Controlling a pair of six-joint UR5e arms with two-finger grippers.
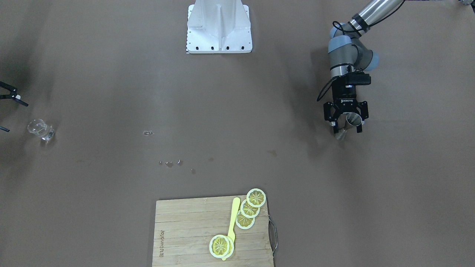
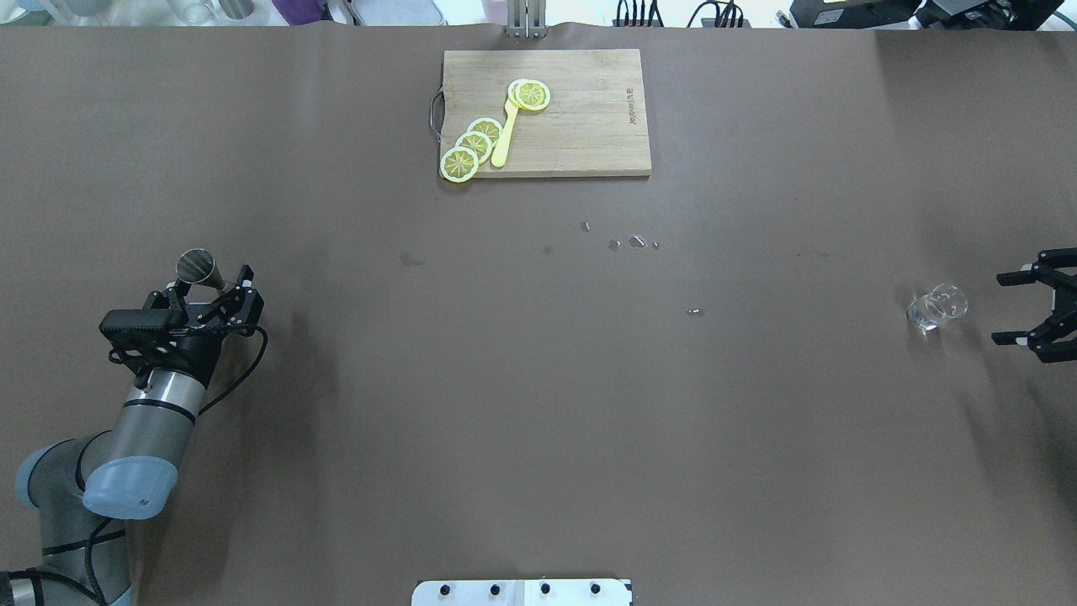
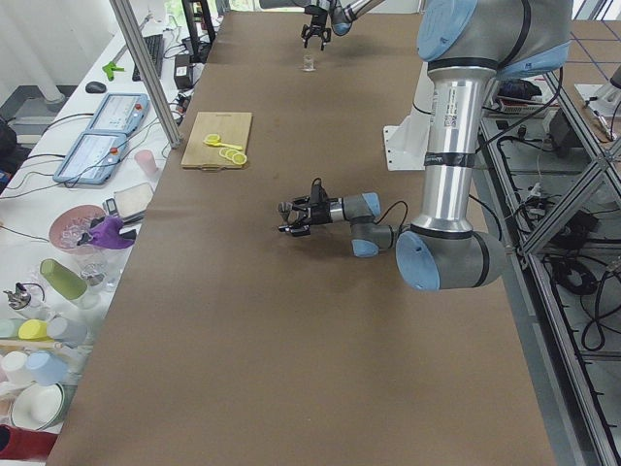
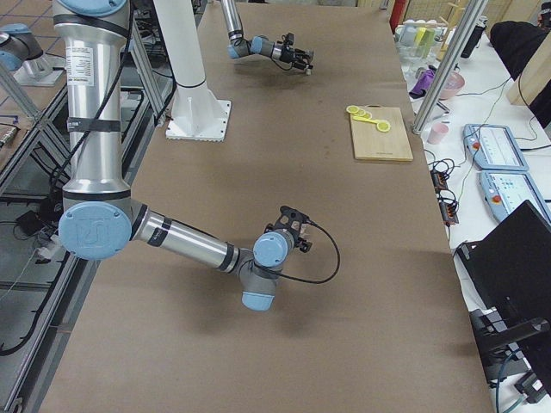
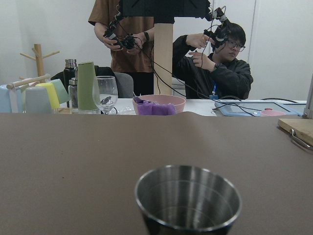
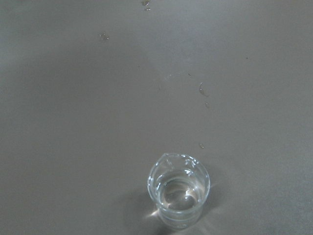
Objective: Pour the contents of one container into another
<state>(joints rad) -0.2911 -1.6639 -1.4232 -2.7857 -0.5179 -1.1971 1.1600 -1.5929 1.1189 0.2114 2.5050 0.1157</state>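
White "ROBOTIQ" lettering marks the left gripper (image 1: 347, 129), whose fingers stand spread on either side of the steel jigger (image 1: 351, 119) and are not clamped on it. The jigger is dull grey and hourglass-shaped, upright at the robot's left end of the brown table (image 2: 538, 404); I cannot tell what its upper cup holds. Well apart, the small clear glass (image 2: 936, 307) (pour lip on its rim) holds a little clear liquid just before the right gripper (image 2: 1010, 308), whose jaws are parted. The cutting board (image 2: 589, 126) carries a burnt mark, too small to read.
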